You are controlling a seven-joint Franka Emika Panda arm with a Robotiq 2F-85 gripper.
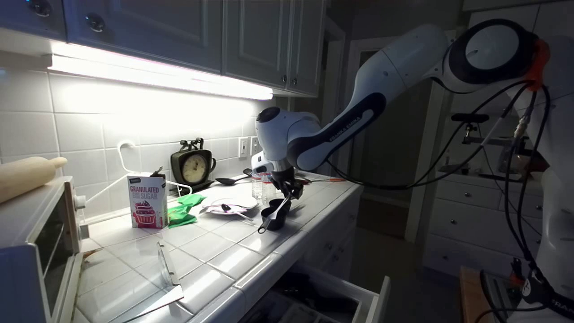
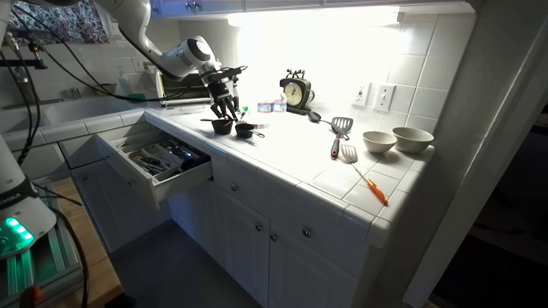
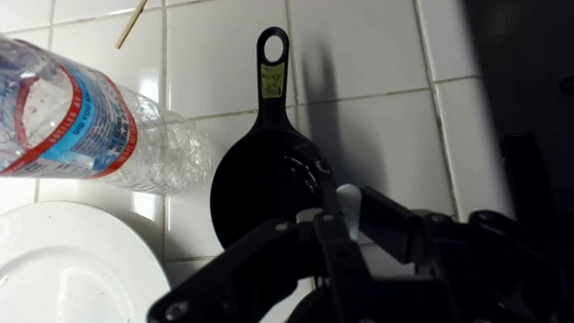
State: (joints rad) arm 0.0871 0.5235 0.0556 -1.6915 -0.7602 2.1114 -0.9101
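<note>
A slender white utensil is being pinched in the gripper, whose jaws are being drawn narrow around it. In the wrist view its rounded tip is being exposed between the fingertips; its exact kind cannot be told. In an exterior view it is apparently being slanted from the gripper down to the near left, low over the tiled counter; its lower end cannot be told from a cup's handle. The left black cup and the right black cup are being closely overhung by the gripper in an exterior view.

In the wrist view, a clear bottle is standing upright to the left in the picture, with a white plate being shown on its near side. In an exterior view, a green bag is being flanked by the plate and a sugar box. At the right end of the counter, an orange-handled turner and a pair of pale bowls are being displayed; to the near left, an open drawer is being seen.
</note>
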